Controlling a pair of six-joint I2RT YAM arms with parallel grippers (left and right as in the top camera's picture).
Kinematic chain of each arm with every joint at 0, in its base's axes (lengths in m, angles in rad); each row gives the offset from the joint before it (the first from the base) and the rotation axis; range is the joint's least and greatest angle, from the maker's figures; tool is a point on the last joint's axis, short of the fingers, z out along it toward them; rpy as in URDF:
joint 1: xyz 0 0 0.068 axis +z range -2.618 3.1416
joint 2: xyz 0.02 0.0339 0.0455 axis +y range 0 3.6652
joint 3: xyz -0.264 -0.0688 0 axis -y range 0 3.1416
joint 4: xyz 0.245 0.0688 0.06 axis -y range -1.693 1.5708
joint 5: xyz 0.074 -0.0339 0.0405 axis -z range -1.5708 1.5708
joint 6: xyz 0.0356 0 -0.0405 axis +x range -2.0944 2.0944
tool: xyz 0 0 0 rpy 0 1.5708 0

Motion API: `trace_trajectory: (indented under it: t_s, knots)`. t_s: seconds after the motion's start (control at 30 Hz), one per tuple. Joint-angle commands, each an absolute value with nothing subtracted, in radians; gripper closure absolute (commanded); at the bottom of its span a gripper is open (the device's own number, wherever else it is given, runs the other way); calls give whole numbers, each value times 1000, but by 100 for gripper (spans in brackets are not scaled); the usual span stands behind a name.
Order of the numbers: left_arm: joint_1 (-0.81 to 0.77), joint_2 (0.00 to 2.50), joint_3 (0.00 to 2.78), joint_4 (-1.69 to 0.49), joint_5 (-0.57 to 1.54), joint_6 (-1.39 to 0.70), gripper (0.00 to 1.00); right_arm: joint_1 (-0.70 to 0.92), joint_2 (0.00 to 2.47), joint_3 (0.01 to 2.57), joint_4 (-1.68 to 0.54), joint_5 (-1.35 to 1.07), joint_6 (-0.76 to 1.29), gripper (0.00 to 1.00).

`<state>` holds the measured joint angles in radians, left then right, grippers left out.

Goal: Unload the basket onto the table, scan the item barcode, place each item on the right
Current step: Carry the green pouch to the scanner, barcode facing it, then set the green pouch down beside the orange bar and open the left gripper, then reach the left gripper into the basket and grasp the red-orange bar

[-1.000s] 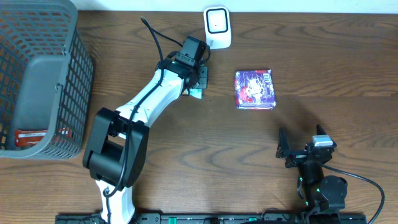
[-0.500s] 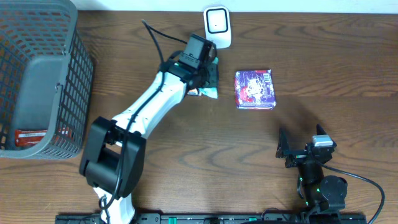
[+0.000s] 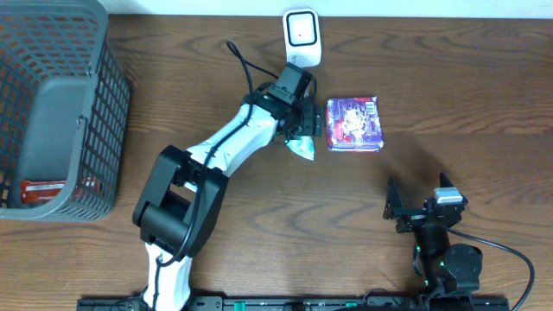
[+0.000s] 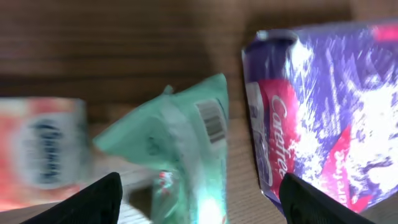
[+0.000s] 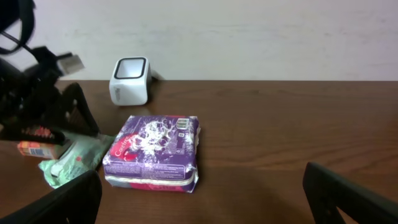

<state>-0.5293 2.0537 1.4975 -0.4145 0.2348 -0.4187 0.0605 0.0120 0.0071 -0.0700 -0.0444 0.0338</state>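
You've got a dark wood surface w/ a grey mesh basket at its left end, a red-labelled pack lying in the bottom. The left arm reaches diagonally across the middle toward the purple pack, which lies flat right of centre. The white scanner stands at the back edge, just behind the left hand. That hand is spread wide & clamps nothing (wrist view: both tips well apart, one either side of the packet). The right hand sits near the front edge, well apart from everything, jaws fully spread, empty. The task's item, a green packet, lies on the surface under the left hand, just beside the purple pack's left edge. Its barcode faces the wrist cam. A small orange pack, blurred, lies on the packet's other side.
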Motion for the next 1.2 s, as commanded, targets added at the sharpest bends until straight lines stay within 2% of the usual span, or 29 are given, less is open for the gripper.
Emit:
trace_trajectory:
  t_s: [0.0,0.3,0.47,0.63,0.73,0.83,0.93,1.17]
  knots:
    - [-476,1927,1563,-416,236,-416,20,53,6,6,-75,-40,36,1]
    - [-300,1608,1564,-455,235,-377,19,53,6,6,-75,-40,36,1]
    - [-138,1473,1564,-523,209,-277,19,53,6,6,-75,-40,36,1]
    - [94,1391,1564,-616,50,-277,19,53,6,6,-75,-40,36,1]
    - [269,1394,1564,-693,-81,-278,18,53,6,6,-75,-40,36,1]
    - [400,1423,1563,-750,-102,-284,18,53,6,6,-75,-40,36,1]
    - [521,1467,1554,-795,-101,-400,18,53,6,6,-75,-40,36,1]
    - [642,1611,1552,-890,-98,-488,18,53,6,6,-75,-40,36,1]
